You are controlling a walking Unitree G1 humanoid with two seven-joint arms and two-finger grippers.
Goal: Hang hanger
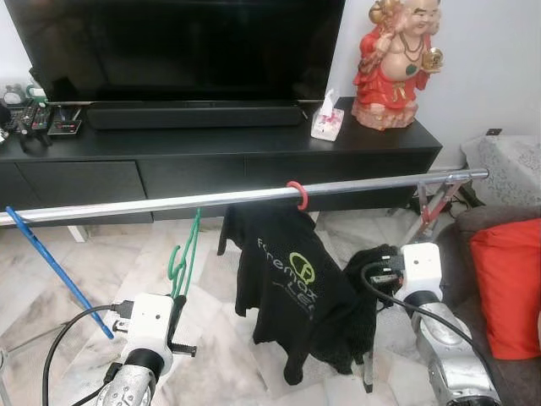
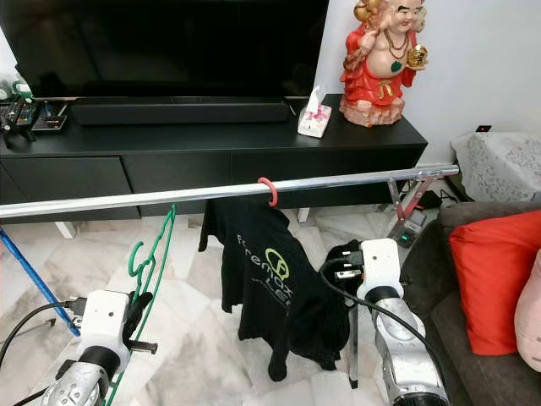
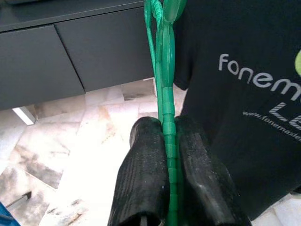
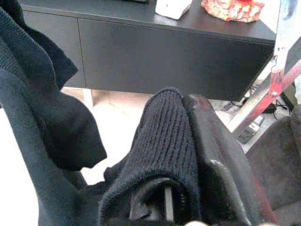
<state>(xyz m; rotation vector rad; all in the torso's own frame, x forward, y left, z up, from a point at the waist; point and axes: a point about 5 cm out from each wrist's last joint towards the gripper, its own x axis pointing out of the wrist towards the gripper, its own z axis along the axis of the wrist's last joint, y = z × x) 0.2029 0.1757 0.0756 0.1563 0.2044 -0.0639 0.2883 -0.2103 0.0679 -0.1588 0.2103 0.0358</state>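
- Horizontal silver metal rail: spans the scene in front of a long black TV cabinet; its right end rests on a folding metal stand with red joints.
- Green plastic hanger: held upright below the rail's left half, its top reaching up to the rail; whether its hook is over the rail cannot be told.
- Left gripper: fingers narrowed tight on the green hanger's lower edge, one black finger on each side.
- Red plastic hanger hook: hooked over the rail near its middle, carrying a black T-shirt with white and green lettering that drapes down towards the marble floor.
- Right gripper: closed on a fold of black knitted fabric, low and just right of the hung T-shirt.
- Blue pole: leans diagonally under the rail's left end.
- Cabinet top: black television and black soundbar at centre; tissue pack and red and gold laughing figurine towards the right edge; remote controls at the left edge.
- Red cushion: on a dark sofa at the far right.
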